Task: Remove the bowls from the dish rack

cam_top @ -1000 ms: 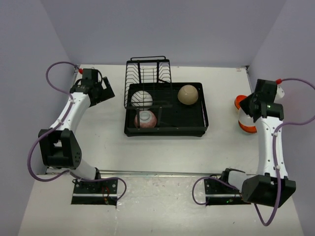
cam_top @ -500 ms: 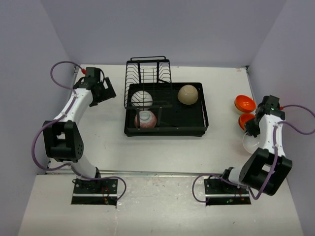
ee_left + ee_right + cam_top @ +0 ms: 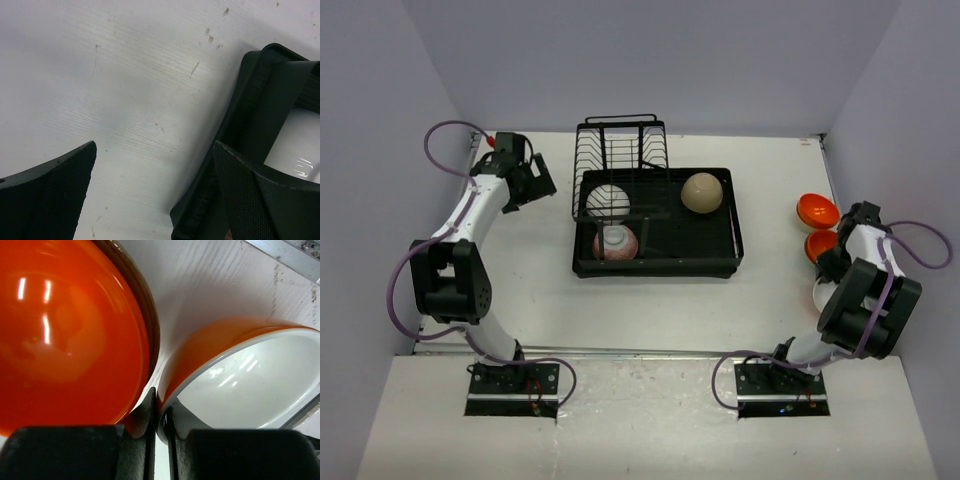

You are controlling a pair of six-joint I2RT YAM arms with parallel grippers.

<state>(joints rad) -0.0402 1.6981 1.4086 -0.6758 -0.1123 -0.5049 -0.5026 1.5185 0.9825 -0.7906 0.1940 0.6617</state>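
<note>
Shows a white table [image 3: 520,290] from above, closed in by pale lilac walls.

At mid-table sits a black dish rack [image 3: 660,268]: a shallow rectangular tray with an upright slotted wire section [image 3: 620,150] at its far left end.

Bolted at the near edge are two white arms. The left arm [image 3: 470,215] reaches to the far left, just beside the rack's left end. The right arm [image 3: 865,300] is folded tight at the right edge of the table.

Holds three bowls in the tray:
- a beige bowl [image 3: 702,192], upside down in the far right corner
- a white bowl [image 3: 608,202], at the foot of the wire section
- a pink-and-white patterned bowl [image 3: 616,242], just in front of the white one

Well apart from the rack, on the table's right side, rests a glossy orange bowl [image 3: 817,210], opening upward. Just beside it lies an orange-and-white bowl [image 3: 250,365], orange outside and white inside, tilted.

Left gripper [image 3: 154,150]: fingers [image 3: 50,200] spread wide over bare table, gripping nothing. Shows a corner of the rack close by the right-hand finger.

Right gripper [image 3: 160,426]: fingers [image 3: 65,452] drawn almost together, leaving only a thin slit. Pinches the rim of the orange-and-white bowl, one finger outside the wall and one inside.
</note>
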